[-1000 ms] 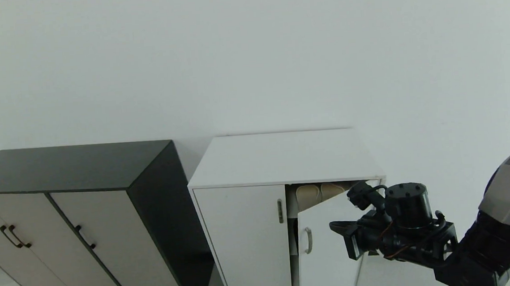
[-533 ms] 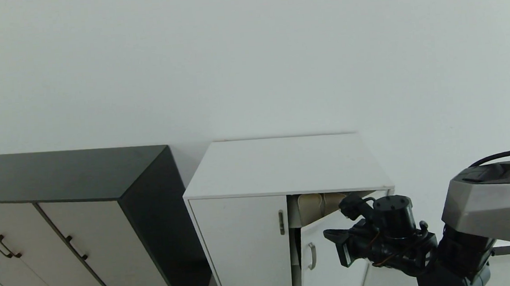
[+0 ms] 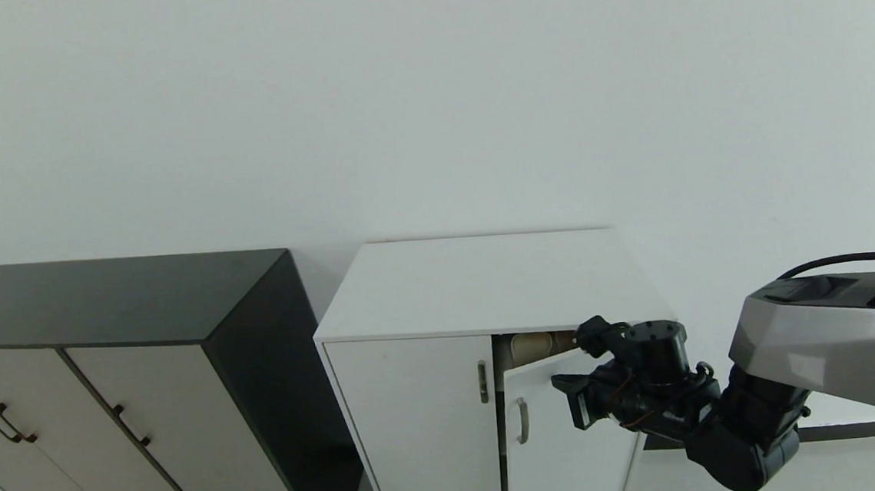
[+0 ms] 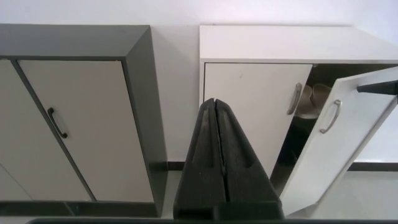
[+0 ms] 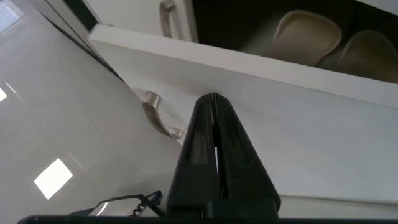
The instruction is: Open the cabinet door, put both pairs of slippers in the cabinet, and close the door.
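Closing is under way on the white cabinet (image 3: 478, 281): over the last second its right door (image 3: 553, 461) has swung from well ajar to only a narrow gap, and the right arm has followed it inward. Part of the early shift in the head view is the camera's own, but across the last half second the view holds steady and the gap narrows all the same. We see the right jaws pressed together and empty, their tip apparently resting on the door's outer face just below its top edge and beside the curved handle (image 5: 163, 121), so we judge they are pushing the panel rather than pulling it. Beige slippers (image 5: 305, 34) lie side by side on the upper shelf, visible over the door's top edge; we cannot tell from here whether the second pair sits lower inside. The cabinet's left door (image 3: 419, 416) is shut. The left jaws are likewise together and holding nothing, kept well back and facing the cabinet fronts. A dark cabinet (image 3: 125, 298) stands just beside the white one on the robot's left. We take it that loading is finished and only the last push remains; the door is not yet flush, so the press should continue until the gap is gone.
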Controlling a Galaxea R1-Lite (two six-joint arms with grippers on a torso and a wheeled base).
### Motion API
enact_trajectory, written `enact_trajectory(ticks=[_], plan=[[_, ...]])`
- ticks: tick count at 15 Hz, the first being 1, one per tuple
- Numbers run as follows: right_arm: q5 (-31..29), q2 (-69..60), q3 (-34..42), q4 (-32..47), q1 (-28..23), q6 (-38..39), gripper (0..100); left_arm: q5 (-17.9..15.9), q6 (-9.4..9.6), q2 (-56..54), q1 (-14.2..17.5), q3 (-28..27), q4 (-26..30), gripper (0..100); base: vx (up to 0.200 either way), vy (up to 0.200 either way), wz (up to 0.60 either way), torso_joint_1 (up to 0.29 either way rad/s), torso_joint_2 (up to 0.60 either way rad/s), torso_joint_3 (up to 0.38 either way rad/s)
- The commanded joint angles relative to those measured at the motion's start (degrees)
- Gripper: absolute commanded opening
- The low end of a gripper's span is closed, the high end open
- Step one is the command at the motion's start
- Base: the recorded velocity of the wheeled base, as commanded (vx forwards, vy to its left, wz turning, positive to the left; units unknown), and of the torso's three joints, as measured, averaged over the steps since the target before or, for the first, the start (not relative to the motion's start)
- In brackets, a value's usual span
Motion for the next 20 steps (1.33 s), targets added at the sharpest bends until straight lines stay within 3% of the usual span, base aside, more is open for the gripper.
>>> enact_trajectory(ticks=[1,11,17,20], plan=[[0.02,1.05,-3.36,1.61,-0.65,0.13,0,0.01,0.00,0.07,-0.01,0.00,-0.01,0,0.000,0.000,0.00,0.000,0.00,0.000],[0.02,3.60,-12.15,7.06,-2.76,0.48,0,0.09,0.00,0.07,-0.01,0.00,-0.01,0,0.000,0.000,0.00,0.000,0.00,0.000],[-0.07,2.90,-11.80,6.89,-3.11,0.65,0,0.09,0.00,0.07,-0.01,0.00,-0.01,0,0.000,0.000,0.00,0.000,0.00,0.000],[0.02,-2.29,-7.49,6.62,-1.53,2.68,0,0.09,0.09,0.07,-0.01,0.00,-0.01,0,0.000,0.000,0.00,0.000,0.00,0.000]])
